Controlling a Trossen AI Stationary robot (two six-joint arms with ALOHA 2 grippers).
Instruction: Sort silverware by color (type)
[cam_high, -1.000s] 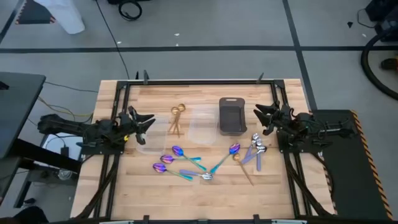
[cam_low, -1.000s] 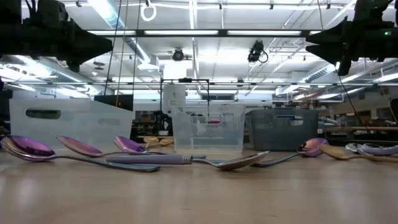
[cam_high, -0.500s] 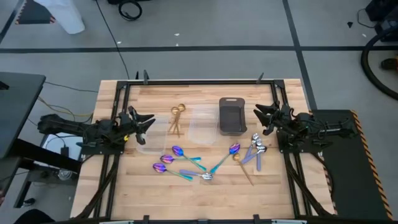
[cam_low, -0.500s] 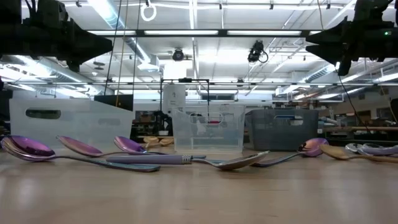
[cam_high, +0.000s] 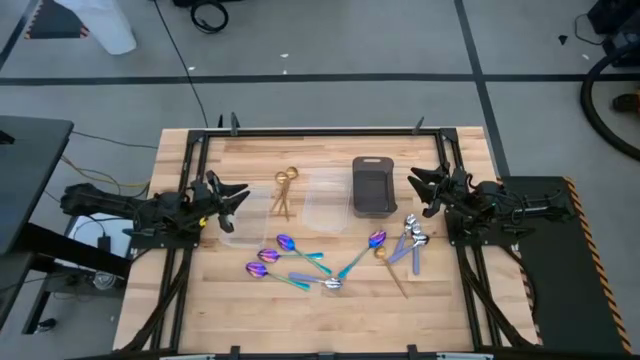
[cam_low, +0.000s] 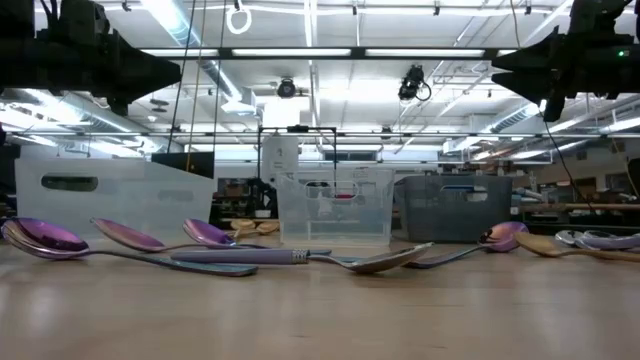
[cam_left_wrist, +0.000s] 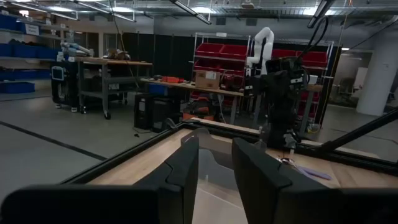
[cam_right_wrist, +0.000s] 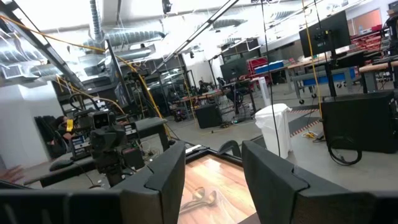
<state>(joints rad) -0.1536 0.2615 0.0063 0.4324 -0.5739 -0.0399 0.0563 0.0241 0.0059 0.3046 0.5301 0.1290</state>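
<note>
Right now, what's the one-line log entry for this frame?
left gripper: open, parked at table's left edge | right gripper: open, parked at right edge | silverware: unsorted, loose on table | dark grey tray: empty

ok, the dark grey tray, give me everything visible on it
The dark grey tray is a small rectangular bin with rounded corners, opaque, looking like plastic, with a tab or handle cutout at its far end. It sits upright on the wooden table near the middle, just right of a clear container, close beside it. From above its inside looks empty. The low view shows ribbed grey walls. The silver spoons lie to its near right, apart from it. Neither gripper touches it.
</note>
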